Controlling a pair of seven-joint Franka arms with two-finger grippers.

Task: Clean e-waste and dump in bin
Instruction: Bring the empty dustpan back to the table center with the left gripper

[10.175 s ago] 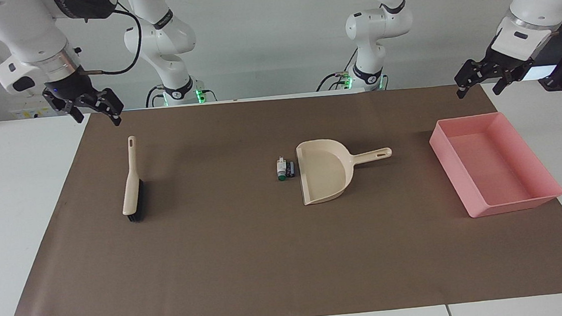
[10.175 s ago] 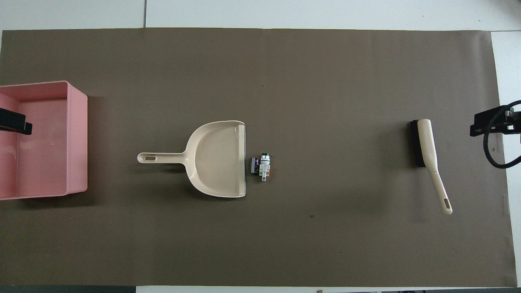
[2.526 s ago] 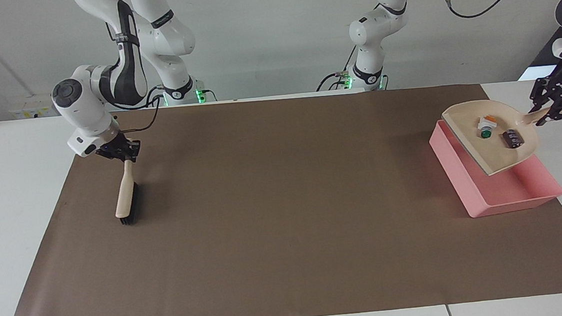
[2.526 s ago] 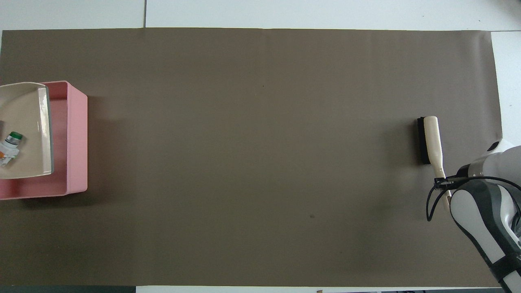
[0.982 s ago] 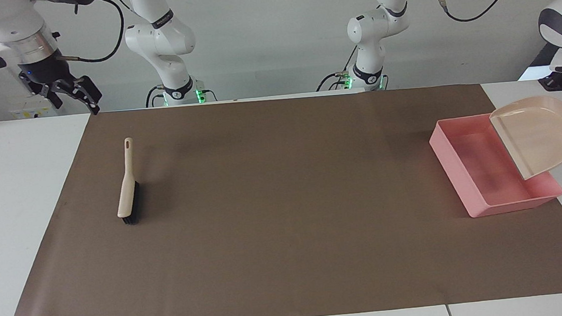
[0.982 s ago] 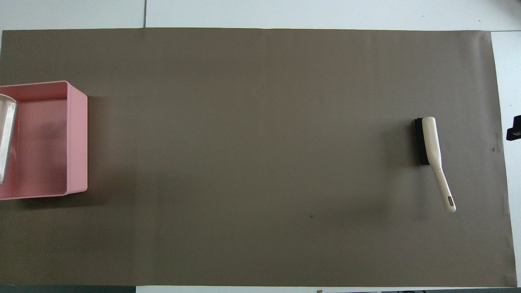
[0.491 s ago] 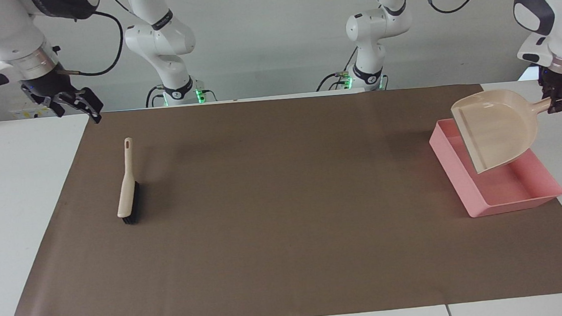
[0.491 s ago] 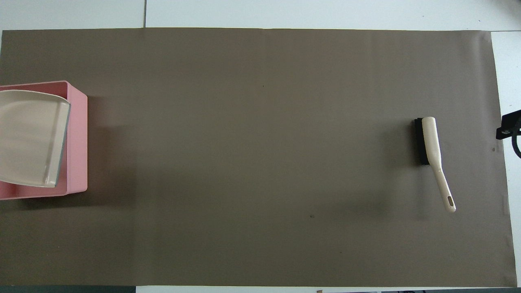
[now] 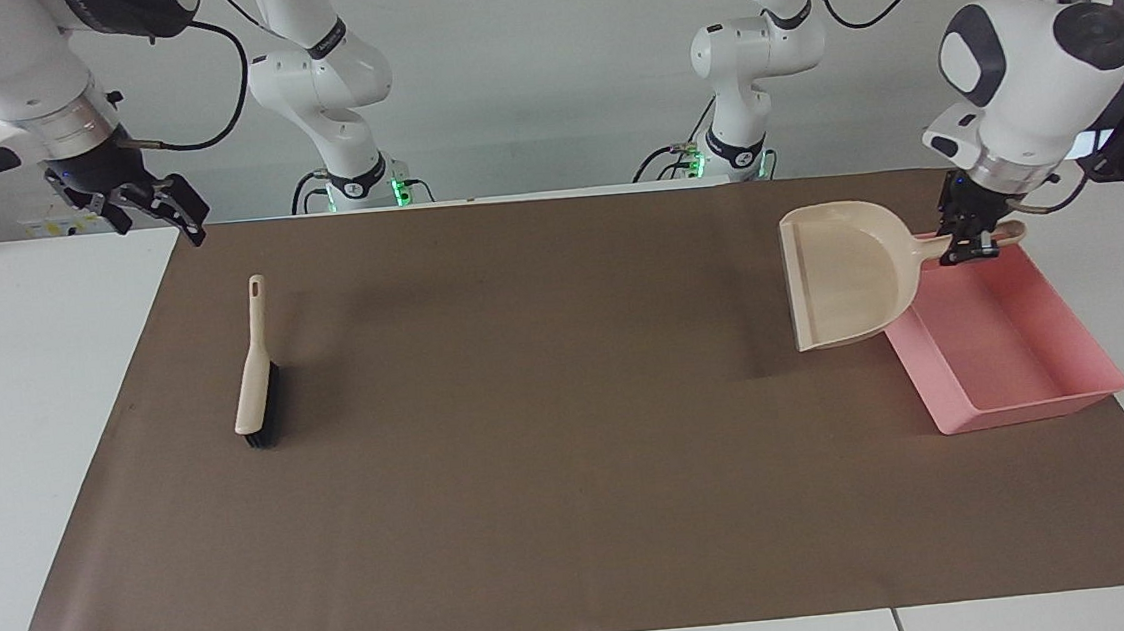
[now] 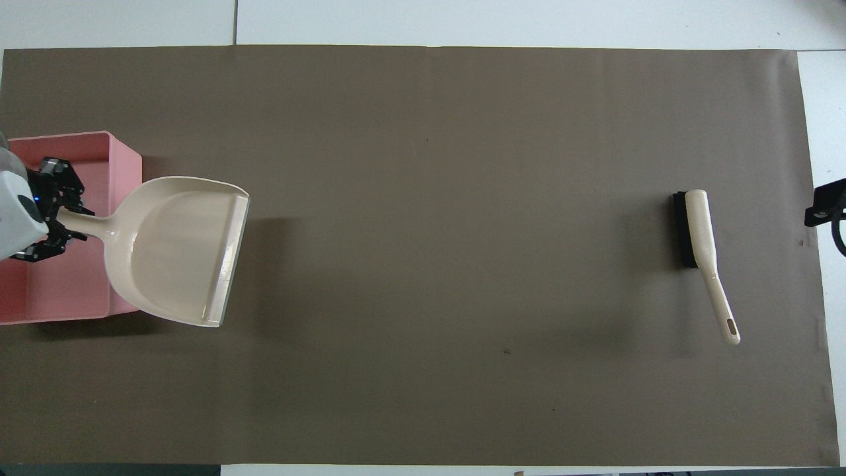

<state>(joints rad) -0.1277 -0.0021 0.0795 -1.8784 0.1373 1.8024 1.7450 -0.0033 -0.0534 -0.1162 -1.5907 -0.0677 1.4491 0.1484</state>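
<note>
My left gripper point(image 9: 970, 247) is shut on the handle of the beige dustpan point(image 9: 845, 273) and holds it in the air, over the pink bin's point(image 9: 1012, 360) wall and the mat beside it. The pan looks empty. In the overhead view the left gripper point(image 10: 66, 219) is over the bin point(image 10: 73, 297) and the dustpan point(image 10: 175, 248) reaches out toward the table's middle. No e-waste shows in either view; part of the bin's floor is covered. My right gripper point(image 9: 162, 225) hangs open and empty by the middle of the mat's short edge at the right arm's end.
A beige hand brush point(image 9: 253, 370) with black bristles lies on the brown mat point(image 9: 553, 457) toward the right arm's end; it also shows in the overhead view point(image 10: 702, 238). The right gripper's tip point(image 10: 823, 201) shows at that view's edge.
The left gripper has carried the empty dustpan from over the bin toward the table's middle and turned it more level. The right gripper has barely moved.
</note>
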